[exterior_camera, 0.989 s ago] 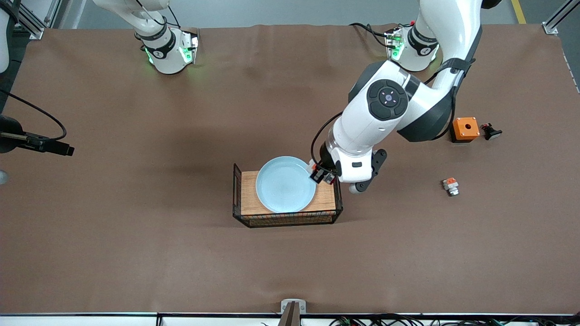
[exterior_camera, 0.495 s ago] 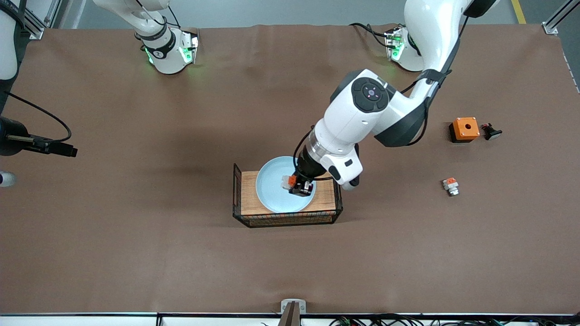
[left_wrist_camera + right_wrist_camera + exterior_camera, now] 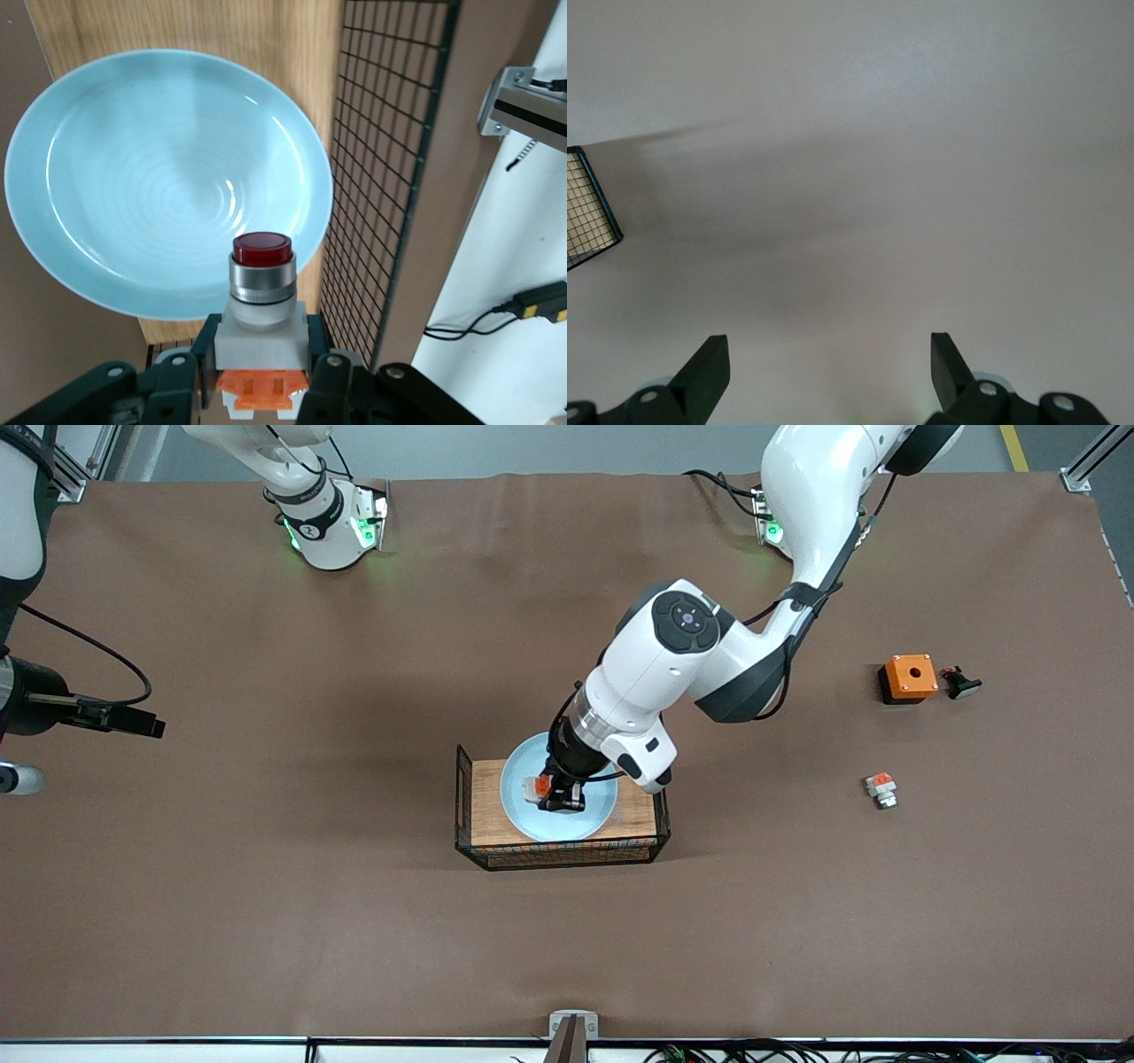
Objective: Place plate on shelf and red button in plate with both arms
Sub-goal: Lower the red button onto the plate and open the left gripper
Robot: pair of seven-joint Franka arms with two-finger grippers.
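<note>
The pale blue plate (image 3: 532,824) lies on the wooden floor of a black wire basket (image 3: 567,855) at mid-table. My left gripper (image 3: 554,795) is over the plate, shut on the red button (image 3: 536,786). In the left wrist view the fingers (image 3: 205,341) clamp the button's white body (image 3: 261,328), with the orange block below it and the silver collar and dark red tip (image 3: 262,250) pointing at the plate (image 3: 133,177). My right gripper (image 3: 824,341) is open and empty over bare table and waits at the right arm's end of the table (image 3: 146,724).
An orange box with a hole (image 3: 910,677) and a small black part (image 3: 961,684) sit toward the left arm's end. A white-and-orange part (image 3: 881,789) lies nearer the front camera. The basket's wire wall (image 3: 381,177) stands beside the plate, and its corner shows in the right wrist view (image 3: 585,204).
My left arm has carried the red button from the basket's edge to over the middle of the plate. The right gripper has drifted slightly.
</note>
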